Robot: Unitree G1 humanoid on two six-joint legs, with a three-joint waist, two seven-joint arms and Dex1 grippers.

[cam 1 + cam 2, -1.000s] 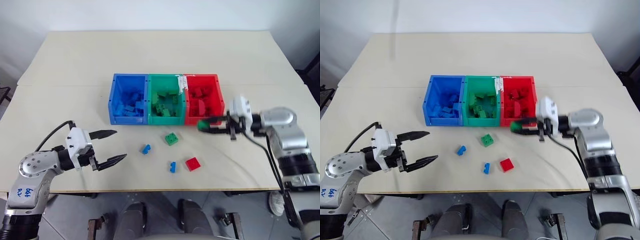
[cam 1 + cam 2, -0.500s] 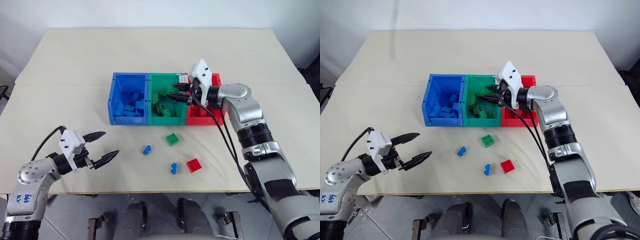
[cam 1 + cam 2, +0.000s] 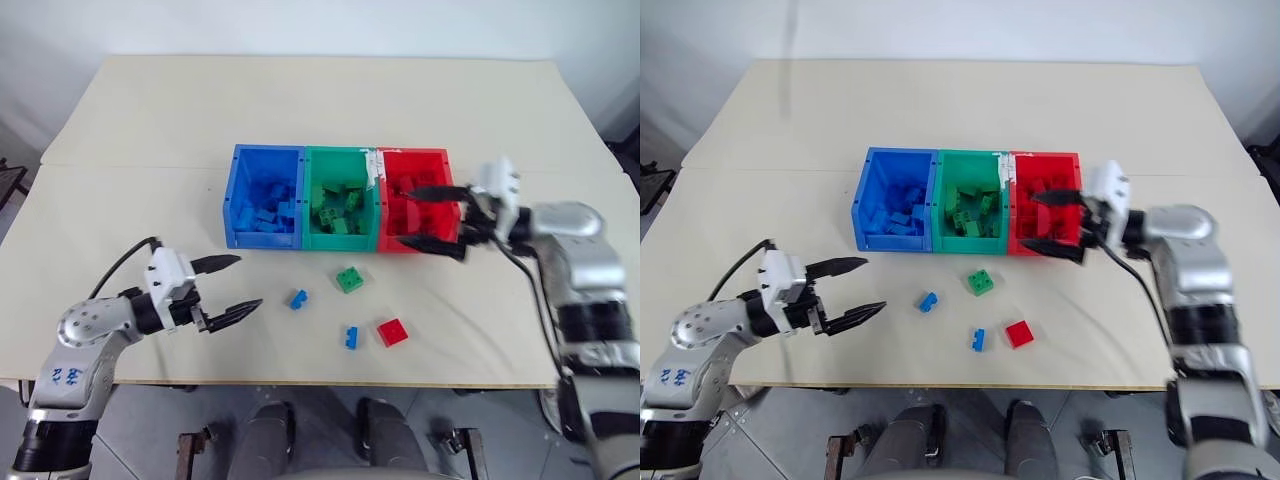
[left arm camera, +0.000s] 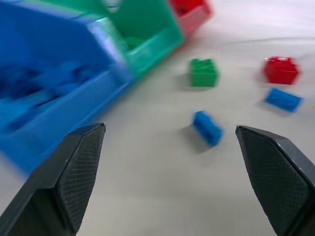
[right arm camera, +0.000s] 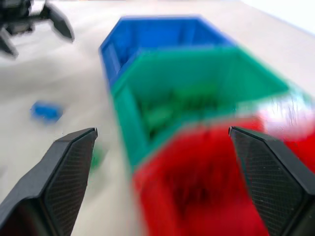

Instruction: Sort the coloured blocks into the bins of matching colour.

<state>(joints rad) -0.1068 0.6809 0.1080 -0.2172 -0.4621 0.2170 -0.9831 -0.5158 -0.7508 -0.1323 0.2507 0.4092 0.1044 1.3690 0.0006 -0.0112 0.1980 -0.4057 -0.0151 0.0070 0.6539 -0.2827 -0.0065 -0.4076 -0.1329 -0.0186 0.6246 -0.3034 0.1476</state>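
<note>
Blue (image 3: 262, 239), green (image 3: 338, 241) and red (image 3: 412, 153) bins stand in a row mid-table, each holding several blocks of its own colour. In front of them lie a green block (image 3: 348, 279), two blue blocks (image 3: 296, 299) (image 3: 350, 337) and a red block (image 3: 392, 331). My right gripper (image 3: 405, 216) hangs open and empty over the red bin's front right part. My left gripper (image 3: 248, 282) is open and empty just left of the nearer blue block (image 4: 207, 128), pointing toward the loose blocks.
The beige table (image 3: 320, 100) stretches wide behind the bins and on both sides. Its front edge (image 3: 300, 381) runs close below the loose blocks. A seam crosses the tabletop level with the bins' back.
My right gripper, shut on a green block a second ago, swung over the green bin, opened, and came back right without it. My left gripper edged right toward the blocks.
</note>
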